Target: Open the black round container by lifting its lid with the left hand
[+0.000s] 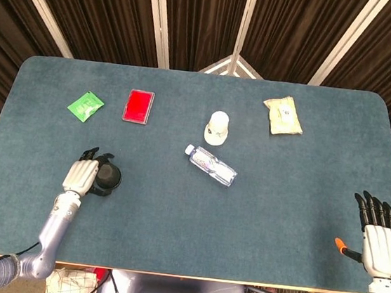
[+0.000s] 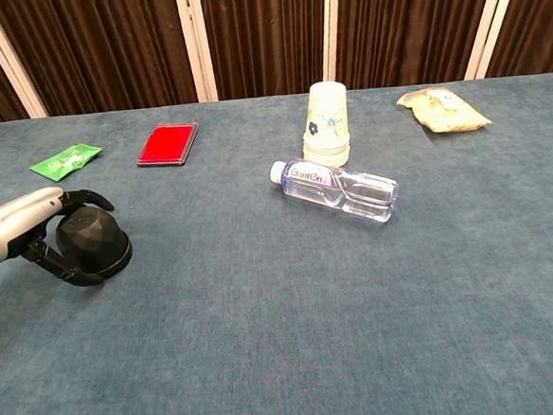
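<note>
The black round container (image 1: pixel 110 176) (image 2: pixel 95 241) stands on the blue table at the near left, its faceted domed lid in place. My left hand (image 1: pixel 83 174) (image 2: pixel 19 222) comes at it from the left and grips it. The fingers curl round the far side of the container and the thumb hooks round the lower front edge. The container rests on the table. My right hand (image 1: pixel 381 237) lies at the near right corner, fingers straight and spread, holding nothing. Only the head view shows it.
A green packet (image 1: pixel 85 106) (image 2: pixel 64 161) and a red flat box (image 1: pixel 138 105) (image 2: pixel 168 144) lie behind the container. A paper cup (image 1: pixel 217 128) (image 2: pixel 327 123) and a lying water bottle (image 1: pixel 211 165) (image 2: pixel 340 189) are mid-table. A snack bag (image 1: pixel 282 115) (image 2: pixel 442 108) lies far right.
</note>
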Motion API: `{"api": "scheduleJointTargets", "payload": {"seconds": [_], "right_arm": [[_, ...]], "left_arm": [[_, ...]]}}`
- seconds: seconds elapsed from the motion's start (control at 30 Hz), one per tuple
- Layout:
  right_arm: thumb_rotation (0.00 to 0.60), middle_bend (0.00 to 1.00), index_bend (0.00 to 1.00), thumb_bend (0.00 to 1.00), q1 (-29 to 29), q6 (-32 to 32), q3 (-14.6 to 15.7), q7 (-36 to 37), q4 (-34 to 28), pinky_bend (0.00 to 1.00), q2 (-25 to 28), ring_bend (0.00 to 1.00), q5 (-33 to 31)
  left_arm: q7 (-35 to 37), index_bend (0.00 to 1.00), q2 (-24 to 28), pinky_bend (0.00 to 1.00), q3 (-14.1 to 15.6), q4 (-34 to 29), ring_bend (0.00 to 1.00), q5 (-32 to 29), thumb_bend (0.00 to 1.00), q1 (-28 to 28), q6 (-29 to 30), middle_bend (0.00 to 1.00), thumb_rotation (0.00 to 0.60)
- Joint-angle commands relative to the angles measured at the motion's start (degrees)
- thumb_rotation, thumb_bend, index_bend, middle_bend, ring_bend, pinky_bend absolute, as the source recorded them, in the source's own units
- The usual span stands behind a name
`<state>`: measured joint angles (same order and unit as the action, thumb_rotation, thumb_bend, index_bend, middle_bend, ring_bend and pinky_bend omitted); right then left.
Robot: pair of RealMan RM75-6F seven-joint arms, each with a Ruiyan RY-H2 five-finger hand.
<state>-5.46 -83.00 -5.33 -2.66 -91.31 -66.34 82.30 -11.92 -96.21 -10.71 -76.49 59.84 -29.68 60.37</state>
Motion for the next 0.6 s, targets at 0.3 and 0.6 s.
{"api": "scheduleJointTargets", "payload": {"seconds": [0.3,0.6], "right_arm": [[0.6,0.0,0.07,0.18,0.01,0.08,-0.01,-0.64,-0.56,0.01,0.04,0.0,-0.31],[0.6,0.0,0.07,0.19,0.0,0.17,-0.1,-0.92,-0.99,0.01,-0.05,0.0,-0.64]], "left_arm": [[-0.05,0.45,0.38,0.0,-0.76,-0.86,0.0,0.42,0.36,0.84,2.41,0.44,0.6],[-1.25,0.45,5.89,0.0,-2.22,-11.48,0.0,5.92,0.36,0.46,6.45,0.44,0.6]]}}
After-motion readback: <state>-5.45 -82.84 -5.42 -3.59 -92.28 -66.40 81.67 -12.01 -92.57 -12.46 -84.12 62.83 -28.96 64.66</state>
